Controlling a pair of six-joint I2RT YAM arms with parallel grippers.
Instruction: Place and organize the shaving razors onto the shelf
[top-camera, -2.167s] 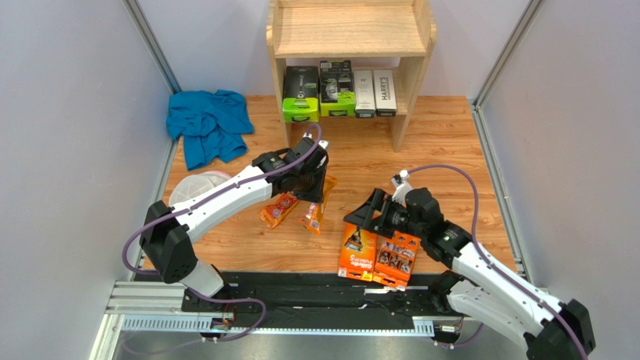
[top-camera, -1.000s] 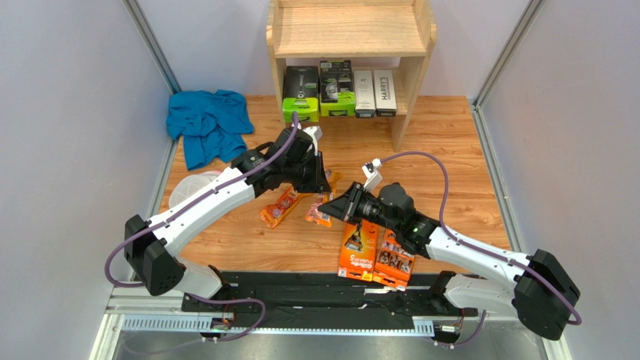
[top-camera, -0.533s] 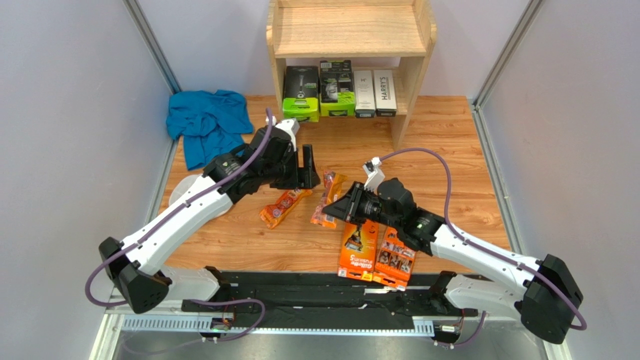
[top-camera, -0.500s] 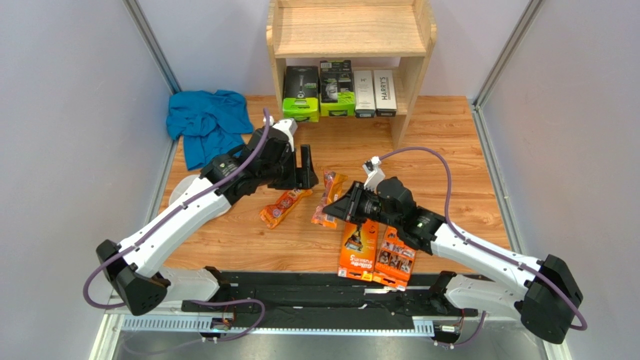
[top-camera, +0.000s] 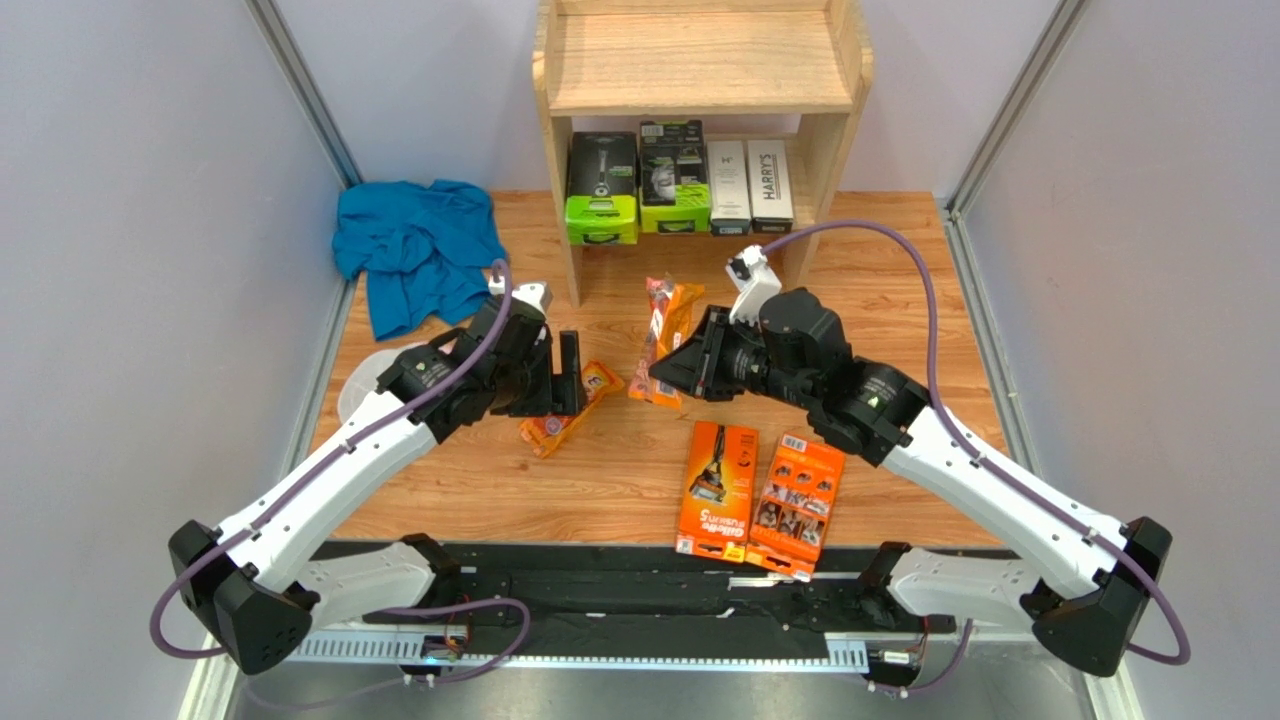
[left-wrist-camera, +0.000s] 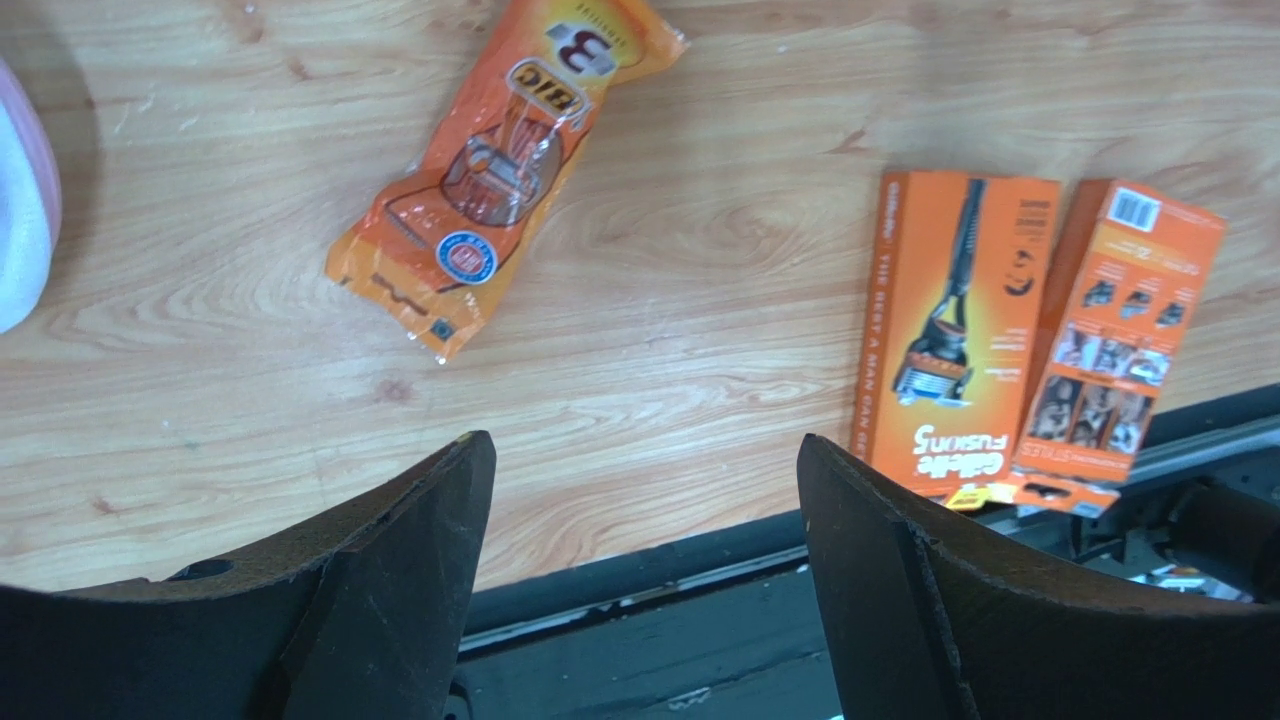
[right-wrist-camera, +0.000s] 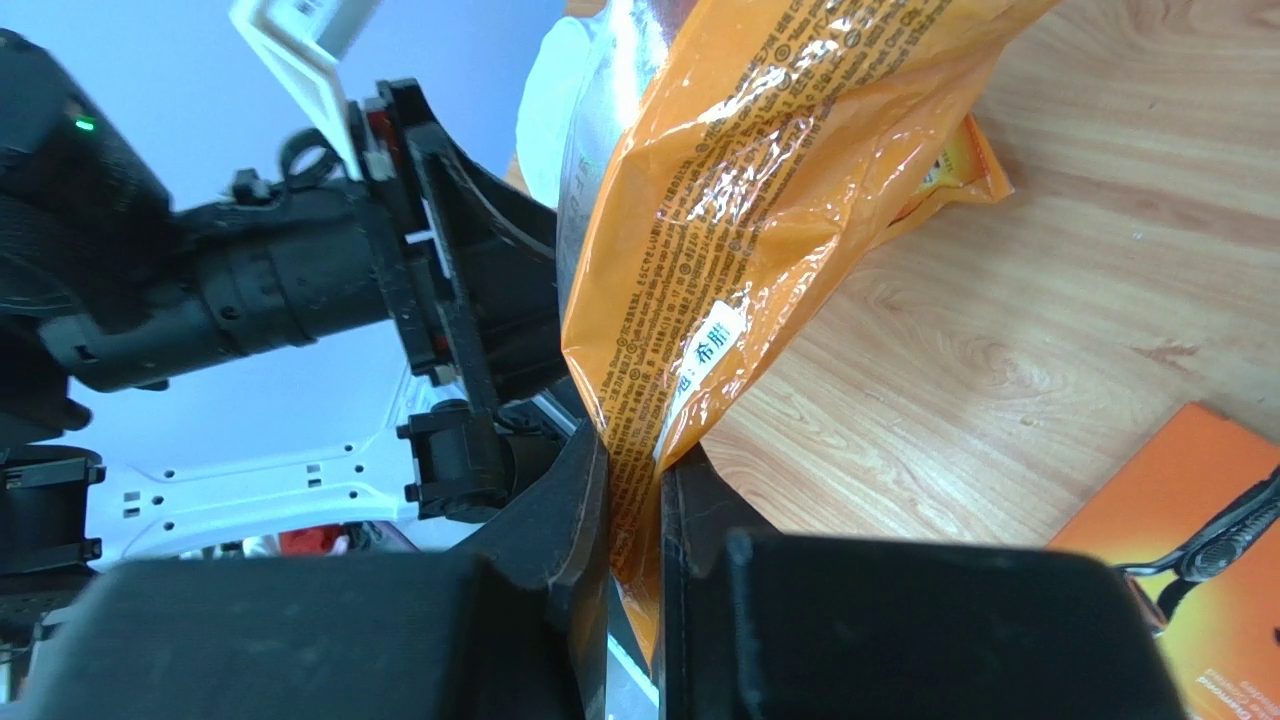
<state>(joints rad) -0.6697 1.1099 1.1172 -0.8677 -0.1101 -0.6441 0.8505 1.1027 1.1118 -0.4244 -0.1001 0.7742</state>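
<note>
The jaws of the left gripper (top-camera: 559, 383) stand wide apart with nothing between them, and its 2 dark fingers (left-wrist-camera: 398, 578) hang over the wooden table (top-camera: 902, 270). The jaws of the right gripper (top-camera: 669, 372) are pinched tight on the held orange pack (top-camera: 661, 318), gripping it by 1 end so the pack sticks out tilted. I cannot tell if that pack touches the wood. Far on the left lies a blue cloth (top-camera: 421, 248), all crumpled, near the wall. A bit of a white round thing (top-camera: 361, 393) peeks out from under the left arm. Just beside the left gripper, the lying orange pack (left-wrist-camera: 489, 165) rests flat and slanted on the table. Next comes the held orange pack in the middle. Closer to the arm bases, 2 flat boxes lie side by side and touching: the left orange box (top-camera: 718, 488) and the right orange box (top-camera: 796, 503). At the back stands the shelf (top-camera: 699, 60). Its top board is bare. On its lower board, from left to right, sit 2 green packs (top-camera: 601, 188) and then 2 white boxes (top-camera: 748, 188), all in a row.
</note>
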